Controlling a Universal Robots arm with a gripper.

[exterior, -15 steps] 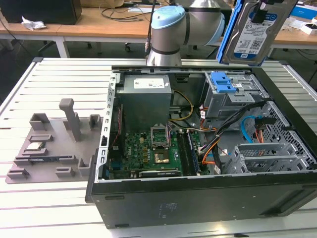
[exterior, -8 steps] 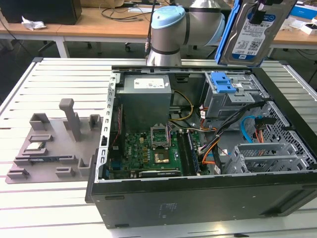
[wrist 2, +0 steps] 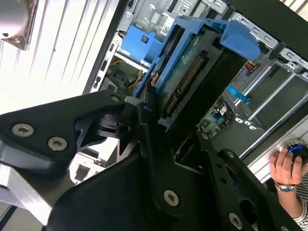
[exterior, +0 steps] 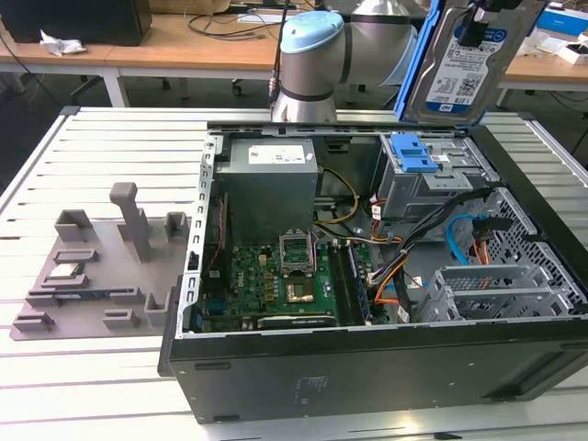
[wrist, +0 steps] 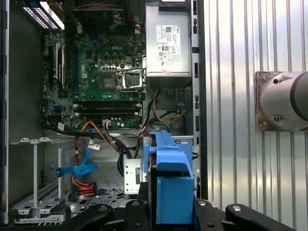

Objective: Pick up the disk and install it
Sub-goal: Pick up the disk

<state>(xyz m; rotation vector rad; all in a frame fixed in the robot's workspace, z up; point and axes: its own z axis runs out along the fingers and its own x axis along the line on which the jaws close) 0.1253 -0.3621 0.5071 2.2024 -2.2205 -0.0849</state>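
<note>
- I am gripping the disk [wrist 2: 190, 79] with my jaws closed across its thickness, holding it upright in the air above the open computer case [exterior: 367, 372].
- I am judging it stiff, fairly heavy and fragile. Its bare circuit side is best left untouched, so the plastic frame edges are the safe hold.
- Below it, the grey drive cage [exterior: 432, 179] is carrying a blue latch [exterior: 415, 152] on top.
- Loose cables [exterior: 459, 243] are trailing beside the cage and may be getting in the way.
- Farther off, the motherboard [exterior: 276, 276] is lying bare in the case, and a person's hand [wrist 2: 288, 168] is showing past the case wall in the second wrist view.
</note>
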